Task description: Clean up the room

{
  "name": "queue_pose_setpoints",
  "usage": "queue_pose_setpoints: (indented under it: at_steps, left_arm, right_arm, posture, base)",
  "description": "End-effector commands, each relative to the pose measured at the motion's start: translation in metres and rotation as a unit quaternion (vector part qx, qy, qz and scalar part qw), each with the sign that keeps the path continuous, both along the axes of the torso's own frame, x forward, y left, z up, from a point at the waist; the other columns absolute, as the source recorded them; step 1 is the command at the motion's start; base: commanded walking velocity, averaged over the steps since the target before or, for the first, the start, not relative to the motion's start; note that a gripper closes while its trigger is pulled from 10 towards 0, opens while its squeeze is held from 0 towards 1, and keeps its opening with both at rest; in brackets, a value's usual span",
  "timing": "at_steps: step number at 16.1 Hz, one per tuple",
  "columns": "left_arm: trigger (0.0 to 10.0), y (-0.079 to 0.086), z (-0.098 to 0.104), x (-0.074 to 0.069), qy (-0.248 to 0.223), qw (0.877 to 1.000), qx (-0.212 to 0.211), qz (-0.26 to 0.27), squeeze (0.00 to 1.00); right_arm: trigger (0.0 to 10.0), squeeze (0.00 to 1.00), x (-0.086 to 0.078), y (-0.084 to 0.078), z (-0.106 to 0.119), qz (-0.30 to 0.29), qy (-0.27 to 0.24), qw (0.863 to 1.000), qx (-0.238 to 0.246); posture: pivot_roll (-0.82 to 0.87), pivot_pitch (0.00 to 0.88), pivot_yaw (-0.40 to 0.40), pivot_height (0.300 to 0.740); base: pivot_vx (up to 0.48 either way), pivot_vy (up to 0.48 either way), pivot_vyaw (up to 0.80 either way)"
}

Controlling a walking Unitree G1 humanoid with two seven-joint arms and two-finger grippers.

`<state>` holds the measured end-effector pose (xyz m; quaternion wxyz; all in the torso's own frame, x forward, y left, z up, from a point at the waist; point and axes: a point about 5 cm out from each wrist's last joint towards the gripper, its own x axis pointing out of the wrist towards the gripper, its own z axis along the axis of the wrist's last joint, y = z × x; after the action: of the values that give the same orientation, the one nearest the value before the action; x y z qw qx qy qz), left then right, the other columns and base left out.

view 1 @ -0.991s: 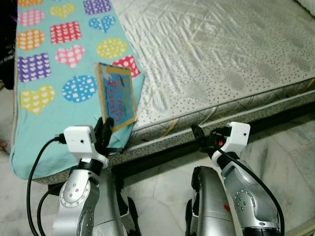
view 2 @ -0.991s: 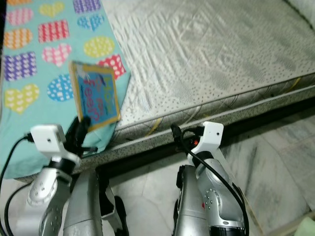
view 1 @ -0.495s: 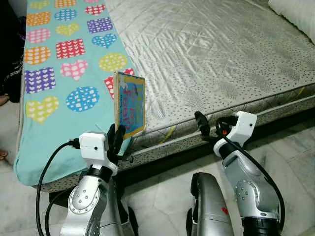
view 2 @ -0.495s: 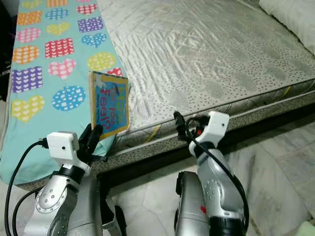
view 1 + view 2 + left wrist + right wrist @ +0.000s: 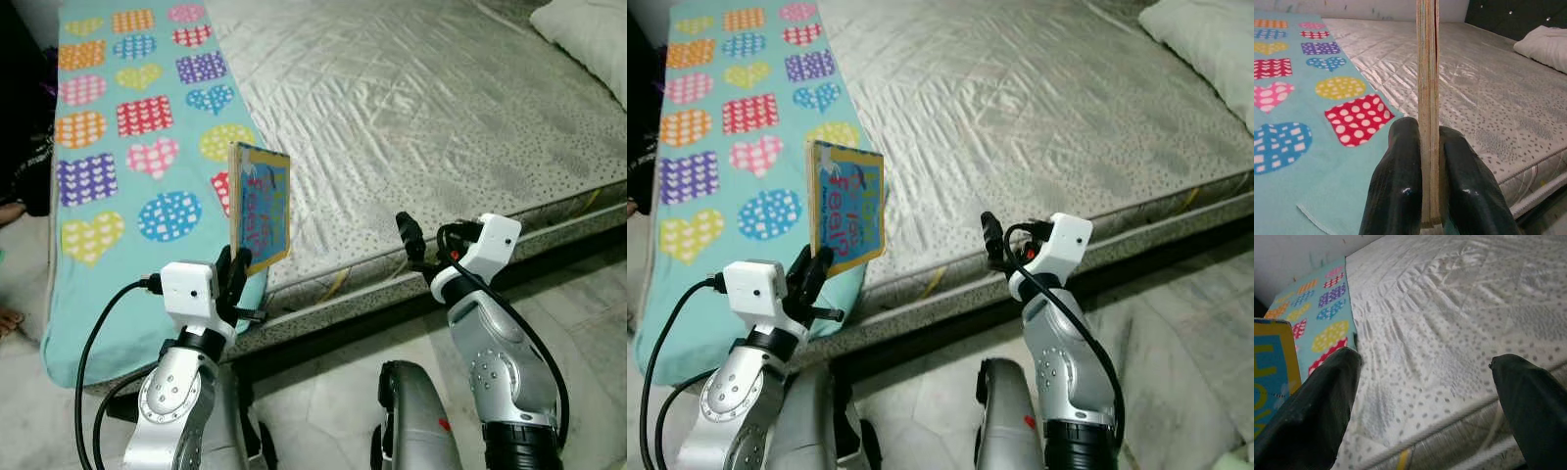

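1. The left gripper (image 5: pixel 235 269) was clamped on the bottom edge of a book (image 5: pixel 259 207), holding it upright above the near edge of the bed.
2. In the left wrist view the book (image 5: pixel 1428 98) was seen edge-on, its stacked thick pages squeezed between the two black fingers (image 5: pixel 1398 186), one on each cover.
3. The book had a yellow border and a blue cover with large lettering, facing towards the robot's right.
4. Under and behind the book lay a turquoise blanket (image 5: pixel 108 147) printed with dotted hearts and squares in pink, red, purple, orange, yellow and blue, draped over the left part of the mattress and hanging over its near edge.
5. The rest of the mattress (image 5: pixel 421 108) was covered in a grey quilted fabric with small dark dots.
6. A white pillow (image 5: pixel 588 34) sat at the far right corner of the bed.
7. The right gripper (image 5: pixel 409 235) hung in the air just before the mattress edge, well apart from the book, with its fingers (image 5: pixel 1317 406) spread wide and holding nothing.
8. The floor (image 5: pixel 588 304) in front of the bed was pale marbled tile.
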<state>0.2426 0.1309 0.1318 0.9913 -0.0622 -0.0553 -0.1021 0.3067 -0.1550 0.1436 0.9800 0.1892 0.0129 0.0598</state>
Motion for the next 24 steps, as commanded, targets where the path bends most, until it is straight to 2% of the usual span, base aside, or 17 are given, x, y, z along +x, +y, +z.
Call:
queue_pose_setpoints:
  at_steps: [1, 8, 12, 13, 14, 15, 18, 19, 23, 24]
  left_arm:
    - [0.0, 0.000, 0.007, 0.001, -0.021, 1.000, 0.002, 0.003, 0.00]
    - [0.0, 0.007, 0.005, 0.006, -0.017, 1.000, 0.004, 0.022, 0.00]
    - [0.0, 0.013, 0.008, 0.011, -0.023, 0.999, 0.007, 0.032, 0.00]
    - [1.5, 0.014, 0.007, 0.012, -0.020, 0.999, 0.013, 0.035, 0.00]
    - [3.9, 0.014, 0.007, 0.013, -0.019, 0.999, 0.017, 0.036, 0.00]
    - [10.0, 0.015, 0.007, 0.014, -0.015, 0.999, 0.024, 0.040, 0.00]
    - [10.0, 0.021, 0.000, 0.019, 0.002, 0.995, 0.073, 0.062, 0.00]
    - [10.0, 0.028, -0.001, 0.021, 0.005, 0.993, 0.085, 0.081, 0.00]
    - [10.0, 0.037, -0.001, 0.025, -0.001, 0.987, 0.128, 0.100, 0.00]
    - [10.0, 0.039, -0.007, 0.024, 0.010, 0.987, 0.134, 0.087, 0.00]
  right_arm:
    - [10.0, 0.00, 0.001, -0.002, -0.001, -0.004, 0.001, 1.000, 0.002]
    - [10.0, 0.00, 0.001, -0.007, -0.002, -0.016, -0.004, 1.000, -0.006]
    - [10.0, 0.00, 0.000, -0.008, -0.001, -0.013, -0.008, 1.000, -0.019]
    - [10.0, 0.00, 0.000, -0.008, -0.001, -0.013, -0.009, 1.000, -0.022]
    - [10.0, 0.00, 0.000, -0.008, -0.002, -0.013, -0.009, 1.000, -0.023]
    - [10.0, 0.00, 0.001, -0.008, -0.003, -0.013, -0.008, 1.000, -0.023]
    - [10.0, 0.00, 0.000, -0.004, -0.008, -0.007, -0.006, 0.999, -0.030]
    - [10.0, 0.00, 0.000, -0.005, -0.007, -0.006, -0.013, 0.999, -0.035]
    - [10.0, 0.00, -0.002, -0.013, -0.002, -0.023, -0.063, 0.994, -0.090]
    - [10.0, 0.00, -0.008, -0.018, -0.006, -0.037, -0.082, 0.982, -0.168]
  posture:
    - [-0.14, 0.115, 0.036, 0.651]
    - [-0.14, 0.086, 0.045, 0.735]
    - [-0.14, 0.092, 0.040, 0.740]
    - [-0.13, 0.094, 0.036, 0.740]
    - [-0.13, 0.094, 0.036, 0.740]
    - [-0.13, 0.091, 0.035, 0.740]
    - [-0.13, 0.064, 0.028, 0.740]
    - [-0.12, 0.048, 0.028, 0.740]
    - [-0.12, 0.033, 0.021, 0.740]
    - [-0.13, 0.040, 0.022, 0.740]
  base:
    - [0.000, 0.000, 0.00]
    - [0.000, 0.000, 0.00]
    - [0.000, 0.000, 0.00]
    - [0.000, 0.000, 0.00]
    - [0.000, 0.000, 0.00]
    - [0.000, 0.000, 0.00]
    - [0.000, 0.000, 0.00]
    - [0.000, 0.000, 0.00]
    - [0.000, 0.000, 0.00]
    - [0.000, 0.000, 0.00]
